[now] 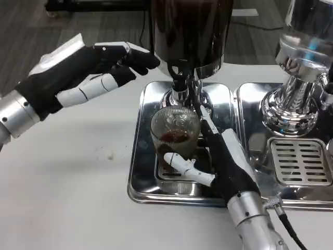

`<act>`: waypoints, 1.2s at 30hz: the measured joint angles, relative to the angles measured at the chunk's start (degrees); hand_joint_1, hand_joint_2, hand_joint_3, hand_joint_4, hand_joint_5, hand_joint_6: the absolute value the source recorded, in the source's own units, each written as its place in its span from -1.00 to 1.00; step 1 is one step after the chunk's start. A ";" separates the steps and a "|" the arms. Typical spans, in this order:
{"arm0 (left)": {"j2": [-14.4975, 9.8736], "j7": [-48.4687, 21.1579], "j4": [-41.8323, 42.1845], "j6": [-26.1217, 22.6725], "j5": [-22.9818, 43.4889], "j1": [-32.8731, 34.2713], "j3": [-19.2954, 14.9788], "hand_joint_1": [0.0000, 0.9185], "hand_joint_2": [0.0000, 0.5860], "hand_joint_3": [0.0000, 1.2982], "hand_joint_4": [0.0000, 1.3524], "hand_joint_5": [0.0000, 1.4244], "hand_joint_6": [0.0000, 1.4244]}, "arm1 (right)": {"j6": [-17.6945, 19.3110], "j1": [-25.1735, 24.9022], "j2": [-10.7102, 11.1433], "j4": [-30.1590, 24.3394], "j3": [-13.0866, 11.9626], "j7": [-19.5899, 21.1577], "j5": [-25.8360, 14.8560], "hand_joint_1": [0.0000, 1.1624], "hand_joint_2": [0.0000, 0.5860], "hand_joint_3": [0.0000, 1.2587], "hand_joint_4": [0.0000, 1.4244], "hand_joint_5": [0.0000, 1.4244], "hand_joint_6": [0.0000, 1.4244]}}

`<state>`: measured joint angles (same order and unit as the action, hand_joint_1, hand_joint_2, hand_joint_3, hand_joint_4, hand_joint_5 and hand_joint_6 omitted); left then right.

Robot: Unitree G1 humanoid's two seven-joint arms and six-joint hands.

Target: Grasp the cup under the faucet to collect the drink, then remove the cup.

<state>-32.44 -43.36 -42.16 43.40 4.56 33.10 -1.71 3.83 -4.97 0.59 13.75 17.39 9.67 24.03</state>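
A clear ribbed glass cup [175, 131] stands on the steel drip tray [139, 156] beneath the dispenser's faucet [179, 78]. A little dark drink lies in its bottom. My right hand [223, 161] is open around the cup at the right and front, not yet gripping it, with its thumb by the lower wall. My left hand [88, 70] hovers at the upper left with its fingers stretched toward the faucet lever; whether the fingertips [145, 60] touch the lever I cannot tell. The dark drink tank [192, 31] rises above the faucet.
A second dispenser [296, 78] with a chrome base and its own grated drip tray [299, 161] stands to the right. White table surface [67, 177] spreads to the left and front. A black cable [291, 234] trails by my right forearm.
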 measured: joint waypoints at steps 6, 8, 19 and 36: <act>0.00 0.00 1.05 -1.59 0.00 -1.00 0.00 -1.00 -0.49 -0.36 -0.50 -0.51 -0.41 | -1.20 -0.19 -0.19 -0.12 0.69 1.80 2.25 0.14 -0.42 -1.00 -1.00 -0.92 -0.55; 0.00 -0.01 1.15 -1.99 0.00 -1.40 0.00 -1.00 -0.48 -0.35 -0.49 -0.51 -0.41 | -1.56 -0.27 -0.30 -0.12 0.80 2.44 2.93 0.14 -0.43 -1.00 -1.00 -0.83 -0.49; 0.00 -0.01 1.65 -2.74 -0.01 -1.51 0.00 -1.00 -0.47 -0.33 -0.47 -0.50 -0.41 | -1.83 -0.22 -2.45 0.69 1.36 10.45 6.21 0.23 -0.39 -0.40 -0.45 -0.24 0.09; 0.00 0.35 1.39 -1.51 -0.63 -1.52 0.00 -1.00 -0.45 -0.34 -0.46 -0.50 -0.42 | 2.31 1.13 -2.33 4.01 3.09 22.32 9.96 0.31 -0.35 -0.11 -0.16 0.12 0.49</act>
<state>-32.44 -43.01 -40.77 41.89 3.93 31.58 -1.71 6.13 -3.84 -1.74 17.77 20.48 31.99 33.99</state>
